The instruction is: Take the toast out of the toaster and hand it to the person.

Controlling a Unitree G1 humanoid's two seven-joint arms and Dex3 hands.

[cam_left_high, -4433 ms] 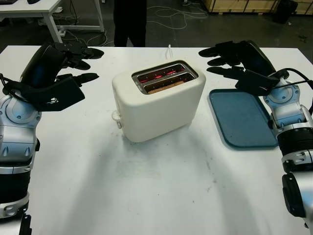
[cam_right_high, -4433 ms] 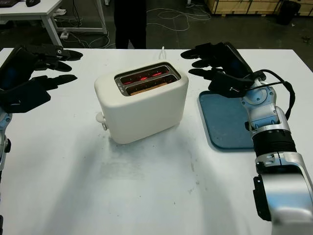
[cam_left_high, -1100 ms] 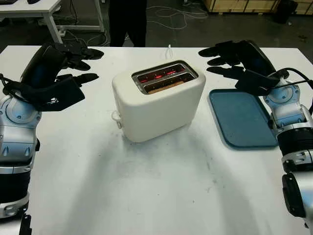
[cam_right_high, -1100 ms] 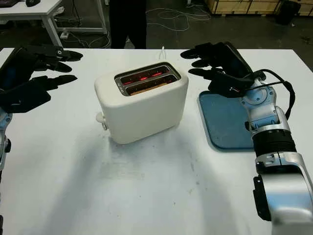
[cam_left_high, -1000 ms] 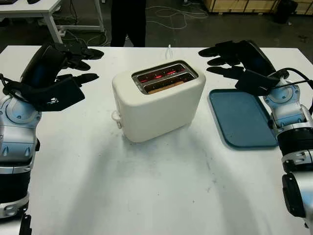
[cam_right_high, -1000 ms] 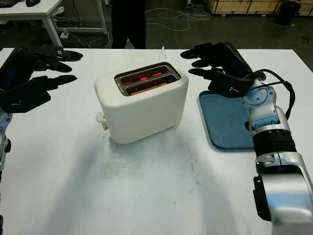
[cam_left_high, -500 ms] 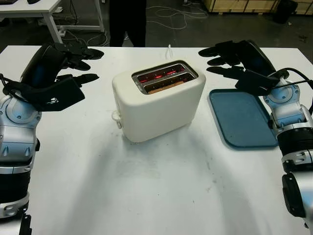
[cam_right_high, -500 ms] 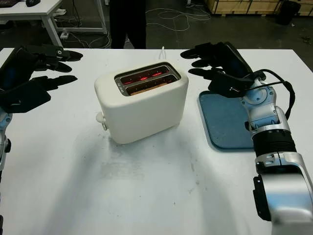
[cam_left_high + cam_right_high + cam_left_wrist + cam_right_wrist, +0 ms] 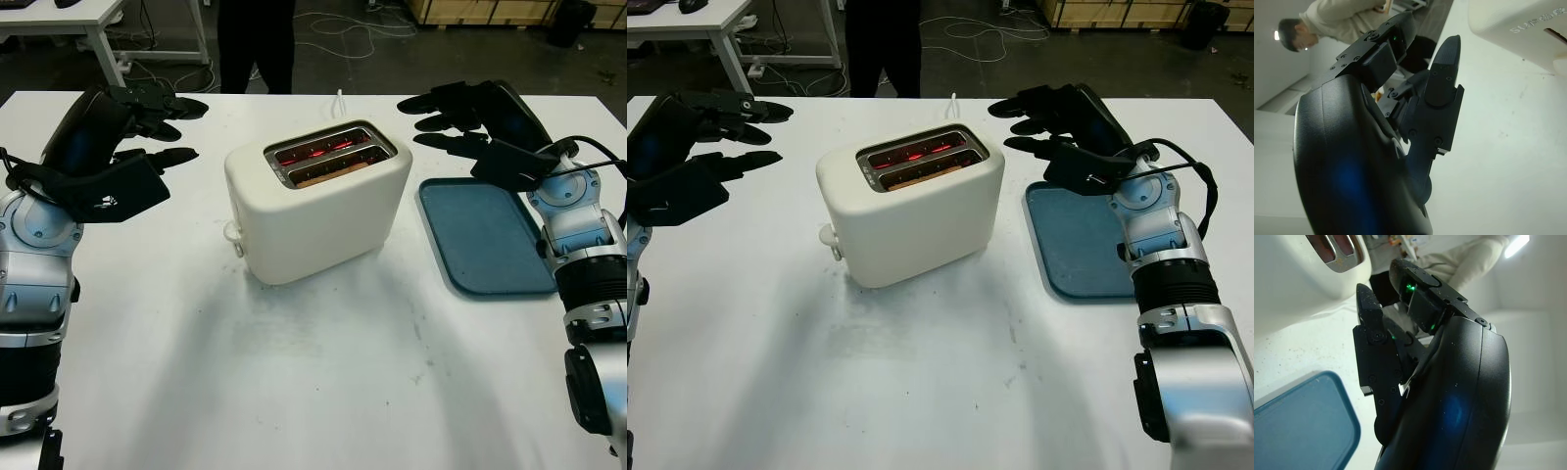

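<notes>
A cream two-slot toaster [image 9: 315, 208] stands in the middle of the white table [image 9: 294, 372]. Its slots glow red, and a brown slice of toast [image 9: 331, 174] sits low in the nearer slot. My left hand [image 9: 162, 127] hovers open to the left of the toaster, a hand's width away. My right hand [image 9: 443, 119] hovers open to the toaster's right, above the far end of the tray. A person [image 9: 255, 44] in dark trousers stands beyond the table's far edge.
A blue tray [image 9: 490, 235] lies right of the toaster, under my right forearm. The toaster's lever knob [image 9: 232, 233] sticks out on its front left side. A white cord [image 9: 340, 101] runs off the table's far edge. Another white table [image 9: 69, 20] stands at far left.
</notes>
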